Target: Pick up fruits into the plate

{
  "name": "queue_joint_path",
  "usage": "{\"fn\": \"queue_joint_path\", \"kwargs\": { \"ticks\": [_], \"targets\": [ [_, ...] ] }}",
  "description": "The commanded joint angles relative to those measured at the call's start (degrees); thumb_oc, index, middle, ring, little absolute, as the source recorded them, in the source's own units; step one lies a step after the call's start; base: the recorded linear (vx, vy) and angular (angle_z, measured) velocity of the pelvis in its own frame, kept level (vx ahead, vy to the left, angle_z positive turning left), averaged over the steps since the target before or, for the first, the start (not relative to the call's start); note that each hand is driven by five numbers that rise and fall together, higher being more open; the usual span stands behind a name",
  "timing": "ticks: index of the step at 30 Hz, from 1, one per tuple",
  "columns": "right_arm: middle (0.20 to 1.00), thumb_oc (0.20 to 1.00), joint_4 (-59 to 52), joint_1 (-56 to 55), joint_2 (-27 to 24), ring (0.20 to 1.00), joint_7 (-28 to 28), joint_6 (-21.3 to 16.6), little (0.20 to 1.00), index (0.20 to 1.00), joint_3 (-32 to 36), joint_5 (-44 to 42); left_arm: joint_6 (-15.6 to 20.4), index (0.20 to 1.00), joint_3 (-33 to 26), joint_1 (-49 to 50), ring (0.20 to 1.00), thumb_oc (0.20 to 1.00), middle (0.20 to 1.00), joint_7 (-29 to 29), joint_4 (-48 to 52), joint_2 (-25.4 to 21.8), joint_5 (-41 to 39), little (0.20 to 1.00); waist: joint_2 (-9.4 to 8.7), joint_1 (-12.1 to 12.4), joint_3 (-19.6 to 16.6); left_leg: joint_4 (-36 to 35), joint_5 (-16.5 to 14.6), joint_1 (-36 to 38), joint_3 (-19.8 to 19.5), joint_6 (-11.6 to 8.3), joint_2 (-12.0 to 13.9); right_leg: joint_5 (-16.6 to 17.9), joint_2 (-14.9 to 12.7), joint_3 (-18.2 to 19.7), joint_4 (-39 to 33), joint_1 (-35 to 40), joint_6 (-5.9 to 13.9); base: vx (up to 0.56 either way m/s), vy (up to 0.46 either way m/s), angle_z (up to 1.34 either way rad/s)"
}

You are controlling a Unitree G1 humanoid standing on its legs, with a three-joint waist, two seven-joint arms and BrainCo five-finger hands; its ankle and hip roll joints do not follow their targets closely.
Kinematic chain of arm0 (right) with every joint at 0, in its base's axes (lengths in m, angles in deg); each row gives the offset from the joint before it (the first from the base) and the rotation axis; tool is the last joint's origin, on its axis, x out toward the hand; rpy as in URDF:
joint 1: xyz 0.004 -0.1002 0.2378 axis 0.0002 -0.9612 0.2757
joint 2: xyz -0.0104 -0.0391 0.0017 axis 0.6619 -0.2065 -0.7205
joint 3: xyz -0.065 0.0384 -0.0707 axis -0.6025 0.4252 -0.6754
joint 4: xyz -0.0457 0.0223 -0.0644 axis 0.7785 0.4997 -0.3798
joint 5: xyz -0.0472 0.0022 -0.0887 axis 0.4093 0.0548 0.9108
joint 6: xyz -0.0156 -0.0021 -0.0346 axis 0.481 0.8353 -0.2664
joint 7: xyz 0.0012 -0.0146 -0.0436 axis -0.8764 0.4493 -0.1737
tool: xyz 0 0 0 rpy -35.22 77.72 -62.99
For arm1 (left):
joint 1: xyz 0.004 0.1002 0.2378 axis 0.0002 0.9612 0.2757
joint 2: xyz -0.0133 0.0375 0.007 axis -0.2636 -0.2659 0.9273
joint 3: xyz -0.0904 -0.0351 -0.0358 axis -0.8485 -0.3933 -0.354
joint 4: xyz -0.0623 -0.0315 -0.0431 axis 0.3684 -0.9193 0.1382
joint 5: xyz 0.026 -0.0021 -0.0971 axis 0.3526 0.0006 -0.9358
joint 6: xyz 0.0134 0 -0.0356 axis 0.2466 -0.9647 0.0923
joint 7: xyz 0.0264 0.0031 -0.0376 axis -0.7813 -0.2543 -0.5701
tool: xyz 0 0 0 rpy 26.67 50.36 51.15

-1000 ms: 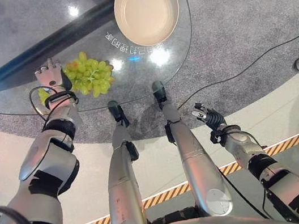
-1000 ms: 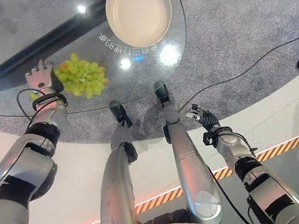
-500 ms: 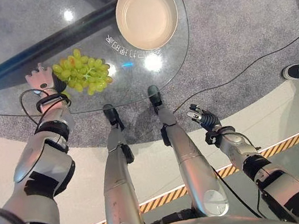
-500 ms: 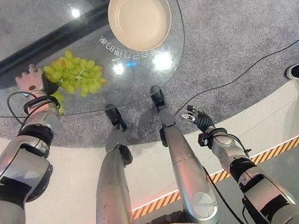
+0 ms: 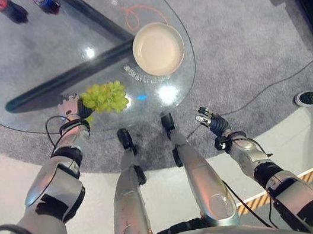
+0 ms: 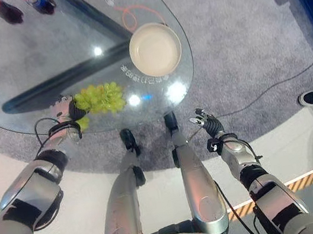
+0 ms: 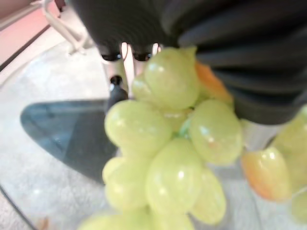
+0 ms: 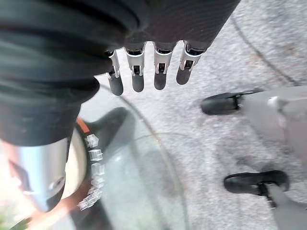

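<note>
My left hand is at the near left part of the glass table, pressed right up against the left end of the grape bunch. From the head views the palm touches the bunch, and in the left wrist view green grapes crowd directly in front of my dark cover; my fingers are curled round the fruit, gripping it. The bunch is held above the glass in my left fingers, extending to the right of them. Further right and beyond the grapes is the cream plate, sitting on the table, well apart from my left hand, nothing in it. An orange cord loop lies on the glass just beyond the plate. My right hand hangs off the table's near right edge, over the grey carpet, fingers straight and relaxed, holding nothing. Far right, a person's dark shoe on the carpet edge.
</note>
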Motion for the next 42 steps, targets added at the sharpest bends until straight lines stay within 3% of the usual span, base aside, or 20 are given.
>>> {"fn": "queue_joint_path", "kwargs": {
  "ticks": [1, 8, 16, 20, 26, 33, 34, 42],
  "targets": [
    [1.000, 1.000, -6.15, -5.10, -1.83, 1.000, -1.20, -1.47, 1.000, 1.000, 4.68, -1.77, 1.61, 0.200, -6.04, 0.80, 0.200, 0.200, 0.200, -1.09, 4.42, -4.19, 3.00, 0.200, 3.98, 0.75, 0.18, 2.29, -8.75, 4.23, -4.33, -0.49, -0.72, -7.01, 1.32, -1.87, 5.52, 1.73, 0.90, 0.09, 0.007, 0.10],
    [1.000, 1.000, -13.24, -9.13, -2.79, 1.000, -2.59, -1.63, 1.000, 1.000, 7.50, -2.26, 5.51, 0.200, -9.13, 7.16, 0.200, 0.200, 0.200, -0.31, 14.05, -8.78, 8.22, 0.200, 4.63, 1.70, -3.87, 0.08, -9.55, 9.54, -3.63, -0.77, -0.62, -7.04, -0.43, -2.84, 1.99, 8.02, 1.54, 0.07, 0.003, 0.08],
    [1.000, 1.000, -24.95, -12.78, -6.26, 1.000, -7.49, 3.85, 1.000, 1.000, 12.32, -1.27, 9.17, 0.200, -13.71, 15.24, 0.200, 0.200, 0.200, 5.21, 31.04, -17.46, 14.87, 0.200, 4.21, 2.71, -9.91, -0.82, -11.02, 15.86, -2.81, -0.57, -1.04, -6.64, -1.83, -3.75, -2.78, 16.58, 2.32, 0.12, -0.007, 0.06],
    [1.000, 1.000, -30.03, -13.81, -9.72, 1.000, -14.22, 7.28, 1.000, 1.000, 13.58, -0.02, 11.53, 0.200, -15.24, 17.86, 0.200, 0.200, 0.200, 8.18, 38.20, -22.73, 19.25, 0.200, 3.61, 3.54, -13.64, -0.44, -12.12, 19.05, -2.94, -0.12, -1.34, -6.81, -2.38, -4.40, -3.95, 20.66, 2.63, 0.21, -0.049, 0.03],
    [1.000, 1.000, -37.33, -13.48, -16.85, 1.000, -22.73, 15.89, 1.000, 1.000, 13.71, 2.67, 21.46, 0.200, -17.31, 20.03, 0.200, 0.200, 0.200, 14.00, 48.81, -29.89, 24.43, 0.200, 3.07, 5.37, -19.24, -0.95, -13.55, 24.24, -3.99, 0.52, -2.14, -7.05, -3.25, -5.66, -5.93, 26.88, 3.23, 0.21, -0.024, 0.08],
    [1.000, 1.000, -40.18, -10.20, -22.40, 1.000, -31.71, 22.59, 1.000, 1.000, 9.16, 0.05, 27.44, 0.200, -13.27, 14.08, 0.200, 0.200, 0.200, 15.56, 55.32, -33.97, 22.96, 0.200, 2.85, 6.66, -21.60, -1.81, -14.16, 26.99, -4.99, 0.82, -2.69, -7.27, -4.02, -7.49, -7.34, 30.48, 3.65, 0.09, 0.004, 0.12],
    [1.000, 1.000, -40.75, -9.34, -22.63, 1.000, -33.46, 24.54, 1.000, 1.000, 7.62, -1.07, 30.10, 0.200, -11.29, 11.38, 0.200, 0.200, 0.200, 15.83, 56.89, -34.45, 22.43, 0.200, 2.80, 7.10, -22.32, -1.97, -14.40, 27.67, -5.36, 0.90, -2.81, -7.40, -4.25, -8.21, -7.66, 31.41, 3.79, 0.11, 0.008, 0.17],
    [1.000, 1.000, -42.70, -6.50, -18.32, 1.000, -36.81, 30.06, 1.000, 1.000, 1.27, -6.37, 33.63, 0.200, -3.16, 1.70, 0.200, 0.200, 0.200, 17.25, 62.28, -30.91, 20.60, 0.200, 3.03, 8.47, -24.00, -2.28, -15.42, 29.81, -6.53, 1.18, -3.21, -8.04, -4.84, -10.61, -8.28, 34.21, 4.15, 0.06, 0.006, 0.22]
  ]
}}
